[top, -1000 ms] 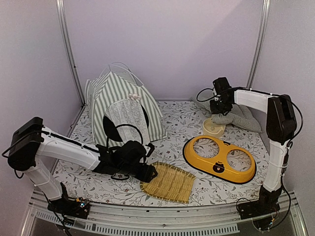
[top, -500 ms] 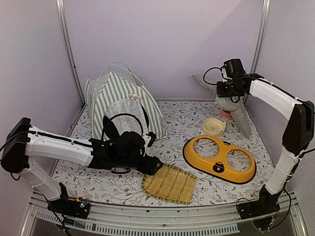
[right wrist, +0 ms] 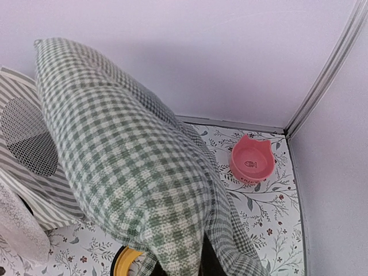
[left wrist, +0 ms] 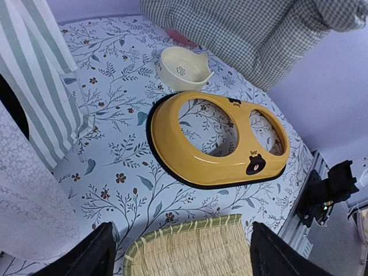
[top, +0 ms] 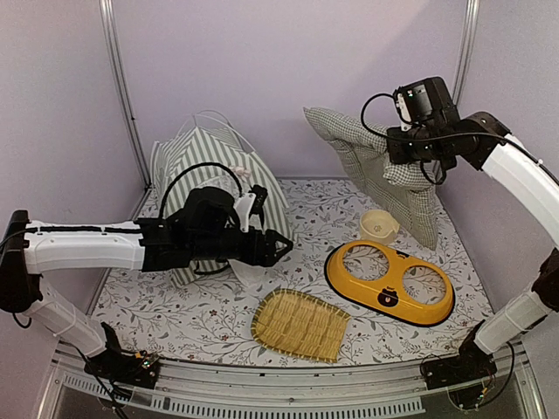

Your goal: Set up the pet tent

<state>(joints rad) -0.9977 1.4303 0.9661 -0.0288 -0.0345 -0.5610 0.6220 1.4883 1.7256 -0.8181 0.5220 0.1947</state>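
Observation:
The pet tent (top: 199, 161), grey-green and white striped, stands at the back left, and its lace curtain (left wrist: 26, 195) hangs at the left of the left wrist view. My left gripper (top: 278, 247) hovers open just in front of the tent door, above the floor, with nothing between its fingers (left wrist: 86, 256). Below it lies a straw mat (left wrist: 190, 250). My right gripper (top: 407, 164) is raised high at the back right, shut on a green-white checked cushion (top: 371, 166), which hangs from it. The cushion (right wrist: 126, 155) fills the right wrist view and hides the right fingertips.
A yellow two-hole bowl holder (top: 390, 281) lies right of centre with a cream bowl (top: 379, 225) behind it. A pink bowl (right wrist: 251, 159) sits in the back right corner. The straw mat (top: 300, 325) lies near the front edge. Frame posts and walls close in the back and sides.
My right arm has lifted the cushion off the floor. My left gripper has opened, left the straw mat and risen toward the tent front.

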